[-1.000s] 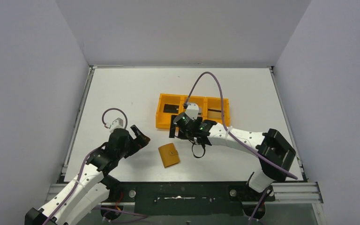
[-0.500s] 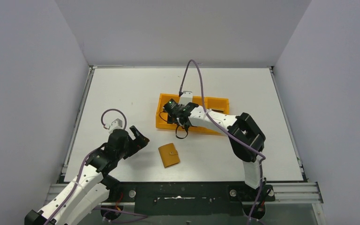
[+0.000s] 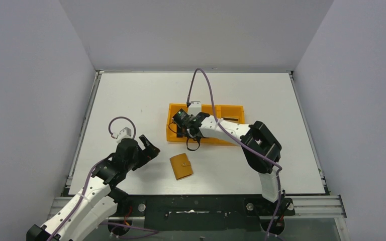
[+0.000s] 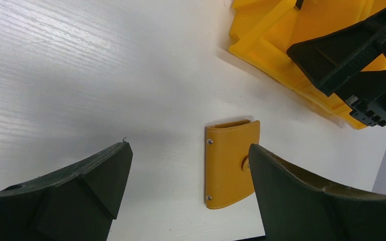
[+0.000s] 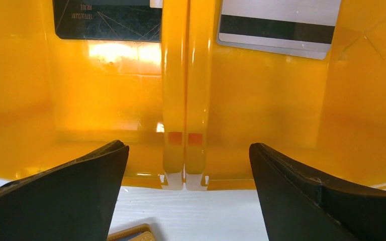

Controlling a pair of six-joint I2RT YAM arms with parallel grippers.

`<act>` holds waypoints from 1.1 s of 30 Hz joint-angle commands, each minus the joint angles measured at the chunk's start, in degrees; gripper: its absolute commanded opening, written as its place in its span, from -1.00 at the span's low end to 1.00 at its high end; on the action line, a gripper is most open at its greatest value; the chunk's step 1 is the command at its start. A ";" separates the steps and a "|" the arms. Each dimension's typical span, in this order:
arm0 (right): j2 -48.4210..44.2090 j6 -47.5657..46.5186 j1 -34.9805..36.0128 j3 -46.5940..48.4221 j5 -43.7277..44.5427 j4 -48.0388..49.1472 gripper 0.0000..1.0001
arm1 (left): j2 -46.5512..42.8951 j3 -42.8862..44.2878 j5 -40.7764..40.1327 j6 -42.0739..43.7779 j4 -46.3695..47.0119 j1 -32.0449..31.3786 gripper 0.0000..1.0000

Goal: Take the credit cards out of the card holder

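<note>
I see card holder [image 4: 231, 163] folded on table [image 4: 105, 65] near left gripper [image 4: 190, 146], jaws spread. Right gripper [image 5: 188, 148] spread, empty, over orange tray [image 5: 105, 100] divider. Dark card [image 5: 108, 20] and grey card [image 5: 279, 25] lie in separate compartments; third compartment unclear, arm blocks it.

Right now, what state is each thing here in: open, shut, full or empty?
card holder: folded shut, snap tab closed, lying flat.
orange tray: upright, cards in its compartments.
dark card: flat in one tray compartment.
grey striped card: flat in the next compartment.
left gripper: open, empty.
right gripper: open, empty, at the tray's near wall.
</note>
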 commanded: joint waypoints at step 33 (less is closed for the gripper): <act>-13.51 1.17 18.06 -17.53 -5.88 7.09 0.42 | 1.74 -1.21 5.59 -0.66 5.44 0.41 0.49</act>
